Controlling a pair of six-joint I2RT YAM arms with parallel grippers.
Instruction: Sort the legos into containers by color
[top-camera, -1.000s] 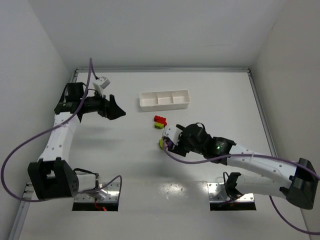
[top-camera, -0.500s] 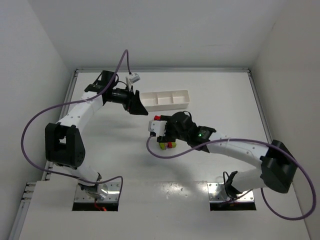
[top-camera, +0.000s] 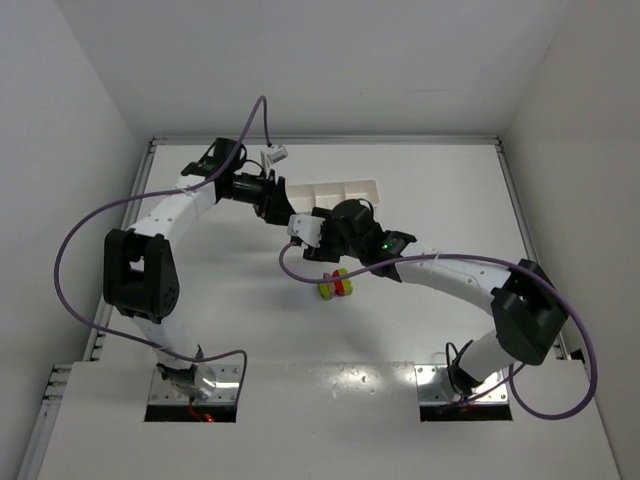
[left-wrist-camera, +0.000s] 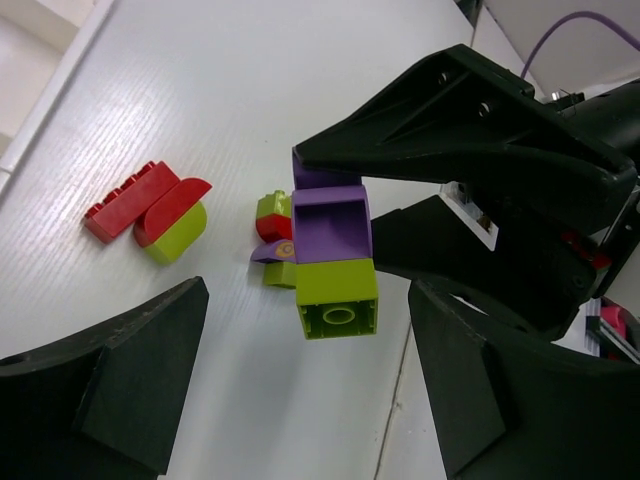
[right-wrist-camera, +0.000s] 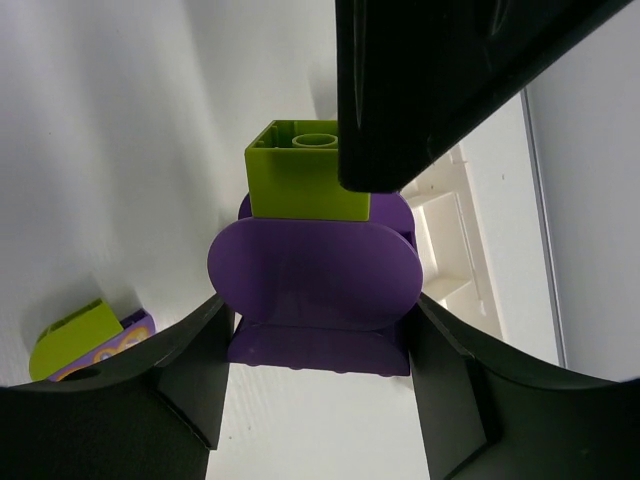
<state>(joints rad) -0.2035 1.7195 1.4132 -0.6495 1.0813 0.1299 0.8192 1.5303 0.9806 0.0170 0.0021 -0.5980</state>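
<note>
My right gripper (right-wrist-camera: 318, 300) is shut on a stack of two legos, a purple rounded brick (right-wrist-camera: 312, 275) with a lime green brick (right-wrist-camera: 300, 180) on it, held above the table. In the left wrist view the stack (left-wrist-camera: 333, 250) hangs between my left gripper's open fingers (left-wrist-camera: 305, 300), apart from both. In the top view the left gripper (top-camera: 275, 205) and right gripper (top-camera: 312, 238) meet just in front of the white tray's (top-camera: 345, 188) left end. Loose red and lime legos (top-camera: 336, 283) lie on the table nearer the arms.
A red and lime brick pair (left-wrist-camera: 150, 205) and a small red, lime and purple cluster (left-wrist-camera: 272, 235) lie on the table below the stack. The tray's compartments (right-wrist-camera: 450, 230) show behind the stack. White walls enclose the table.
The left arm swung from the far left to the middle, in front of the tray. The right gripper moved up toward the tray with the brick stack, leaving loose legos behind.
</note>
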